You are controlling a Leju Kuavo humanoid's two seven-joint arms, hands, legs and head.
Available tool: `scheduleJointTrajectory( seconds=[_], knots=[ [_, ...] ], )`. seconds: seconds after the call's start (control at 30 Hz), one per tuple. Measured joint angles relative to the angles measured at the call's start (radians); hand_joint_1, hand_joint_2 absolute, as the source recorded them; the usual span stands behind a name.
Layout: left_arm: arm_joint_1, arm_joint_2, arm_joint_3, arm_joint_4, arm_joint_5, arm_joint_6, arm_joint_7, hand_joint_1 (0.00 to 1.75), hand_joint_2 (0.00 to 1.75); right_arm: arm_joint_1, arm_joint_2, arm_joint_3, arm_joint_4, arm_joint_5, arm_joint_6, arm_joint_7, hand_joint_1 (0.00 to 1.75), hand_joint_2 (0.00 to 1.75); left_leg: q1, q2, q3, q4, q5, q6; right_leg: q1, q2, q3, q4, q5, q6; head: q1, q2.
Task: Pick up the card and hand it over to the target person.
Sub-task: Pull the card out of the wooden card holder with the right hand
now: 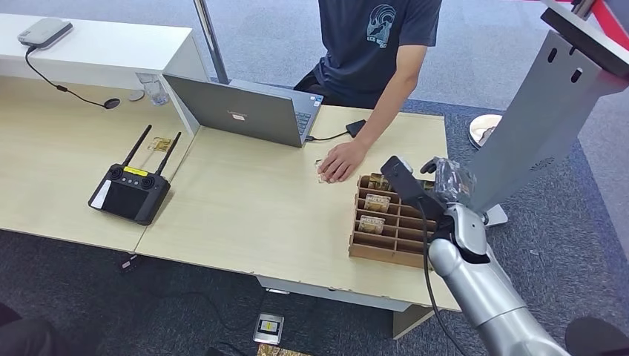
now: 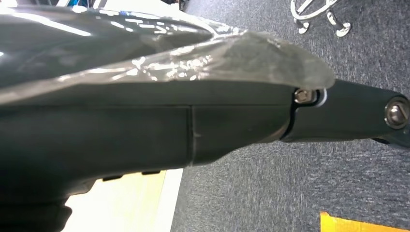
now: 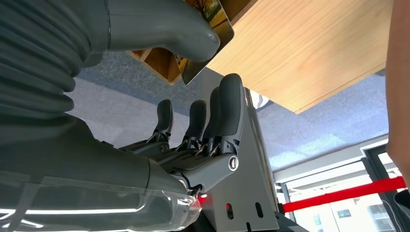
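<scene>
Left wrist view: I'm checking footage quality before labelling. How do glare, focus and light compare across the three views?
Left wrist view: the left hand sits so close it is dark and soft, with bright glare on its clear film. Right wrist view: the right hand is sharp, the card partly shaded by the thumb, the windows bright. Head view: even light, the table clear, edges bowed by the wide lens.

Card (image 3: 208, 29) print too blurred to read, partly behind thumb (image 3: 159, 29). Person (image 1: 378, 44) at 12 o'clock, cut off at the frame edge.
</scene>
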Motion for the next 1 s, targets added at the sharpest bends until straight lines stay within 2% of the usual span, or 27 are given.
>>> scheduleJointTrajectory(
  seconds=[0.27, 1.0],
  knots=[
    [-0.003, 0.001, -0.003, -0.002, -0.004, 0.0, 0.006, 0.0, 0.0, -0.019, 0.023, -0.009, 0.099, 0.001, 0.001, -0.015, 0.86, 1.75, 0.0, 0.001, 0.0, 0.0, 0.0, 0.0, 0.0, 0.001, 0.0, 0.0, 0.0, 0.0, 0.0, 0.0],
    [-0.001, 0.004, -0.006, -0.003, -0.009, 0.0, 0.0, 0.0, 0.0, -0.02, 0.019, -0.022, 0.146, -0.017, -0.012, -0.012, 0.91, 1.75, 0.0, 0.001, 0.0, 0.0, 0.0, 0.0, 0.0, 0.001, 0.0, 0.0, 0.0, 0.0, 0.0, 0.0]
  ],
)
